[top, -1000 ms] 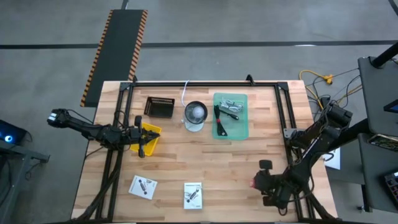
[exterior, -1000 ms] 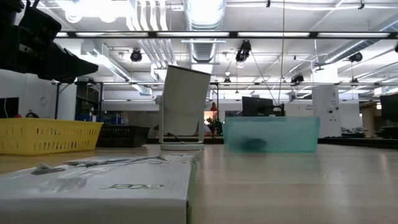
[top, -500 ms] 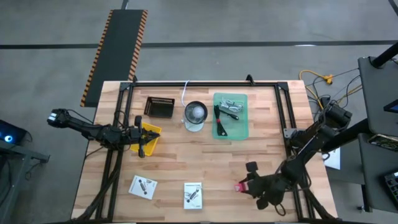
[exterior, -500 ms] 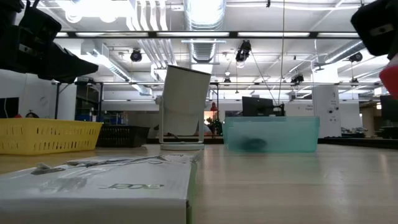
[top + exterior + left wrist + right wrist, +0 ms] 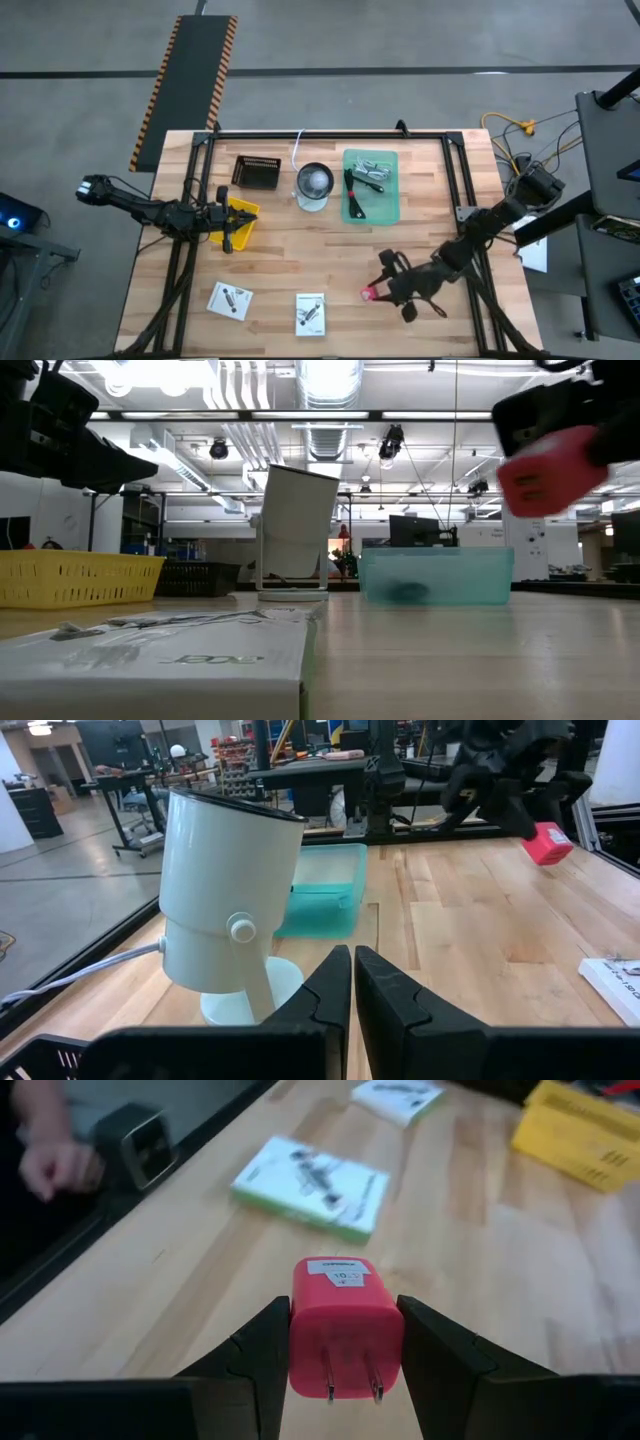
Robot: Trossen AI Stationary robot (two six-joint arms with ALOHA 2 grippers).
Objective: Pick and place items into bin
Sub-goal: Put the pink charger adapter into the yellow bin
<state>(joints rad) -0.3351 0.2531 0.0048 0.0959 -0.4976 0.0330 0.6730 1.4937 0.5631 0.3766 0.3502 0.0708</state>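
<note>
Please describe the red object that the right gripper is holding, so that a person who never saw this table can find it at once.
Look over the front right part of the wooden table, where the right gripper hangs. Clamped between its fingers is the red plug-in charger block, with two metal prongs. It is the only red thing there.

My right gripper (image 5: pixel 340 1342): dark fingers; clamps pink-red lump (image 5: pixel 345 1326), white label on top, two silver prongs. My left gripper (image 5: pixel 352 982): black, fingers pressed together. Table (image 5: pixel 330 255): pale wood planks, black frame. Bin (image 5: pixel 370 186): translucent teal. Basket (image 5: pixel 236 223): yellow. Crate (image 5: pixel 256 172): dark. Lamp (image 5: pixel 225 900): white. Two printed cards (image 5: pixel 230 300) (image 5: pixel 310 313): white, dark print; nearer one green-edged. Floor mat (image 5: pixel 190 80): black, orange-black striped border.
</note>
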